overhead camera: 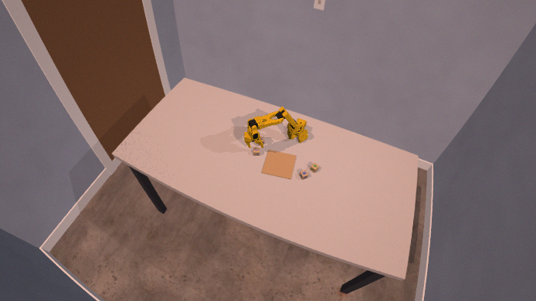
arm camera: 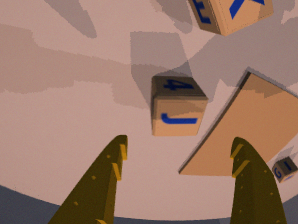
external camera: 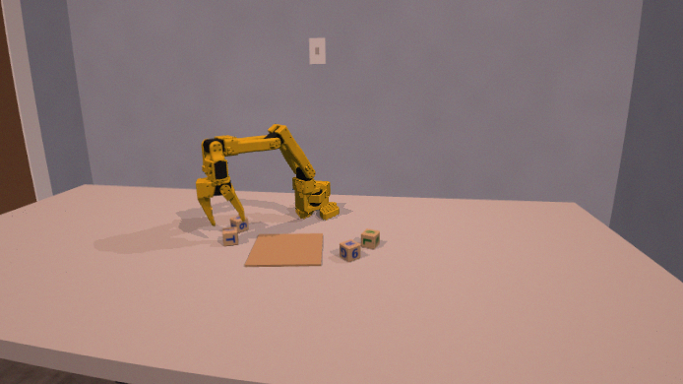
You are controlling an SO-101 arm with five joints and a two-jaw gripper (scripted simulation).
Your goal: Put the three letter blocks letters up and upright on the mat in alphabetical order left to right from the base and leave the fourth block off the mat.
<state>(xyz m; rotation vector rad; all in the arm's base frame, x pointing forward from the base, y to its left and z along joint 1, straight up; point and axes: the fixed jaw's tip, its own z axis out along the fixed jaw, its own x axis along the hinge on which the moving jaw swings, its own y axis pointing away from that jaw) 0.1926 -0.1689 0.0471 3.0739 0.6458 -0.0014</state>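
The mat point(overhead camera: 278, 165) point(external camera: 284, 249) point(arm camera: 260, 115) lies flat; no block is on it. My gripper point(overhead camera: 256, 146) point(external camera: 228, 222) point(arm camera: 180, 139) is open and empty, low over the table left of the mat. A block with a blue J point(overhead camera: 256, 151) point(external camera: 229, 237) point(arm camera: 179, 117) stands just in front of the fingers. Another block point(external camera: 239, 224) point(arm camera: 225, 17) stands behind it, nearer the base, partly hidden by a finger in the top and exterior views and cut off in the wrist view. A blue-marked block point(overhead camera: 303, 174) point(external camera: 349, 250) point(arm camera: 285, 170) and a green-marked block point(overhead camera: 314, 167) point(external camera: 370, 238) stand right of the mat.
The table point(overhead camera: 347, 211) point(external camera: 403, 309) bears everything. The robot's base point(overhead camera: 298, 130) point(external camera: 312, 198) stands near the table's back edge, behind the mat. The arm's shadow falls across the two left blocks. A wall rises behind the table.
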